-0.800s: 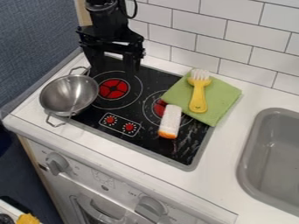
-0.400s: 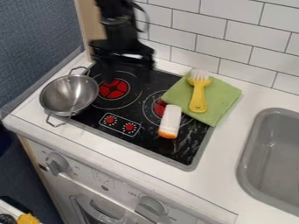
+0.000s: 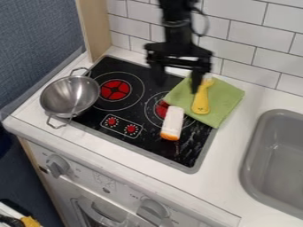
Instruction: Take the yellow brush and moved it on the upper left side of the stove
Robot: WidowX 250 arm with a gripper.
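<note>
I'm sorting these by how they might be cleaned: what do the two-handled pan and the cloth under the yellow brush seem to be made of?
The two-handled pan looks like brushed metal, probably stainless steel: grey, with soft highlights inside the bowl. The green cloth seems to be matte woven fabric, perhaps cotton, lying flat without shine.

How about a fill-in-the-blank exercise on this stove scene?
The yellow brush lies on a cloth coloured ____.
The metal pan has ____ loop handles.
The white object on the stove has one end coloured ____.
The gripper hangs with its two fingers ____.

Missing words: green; two; orange; apart.
</note>
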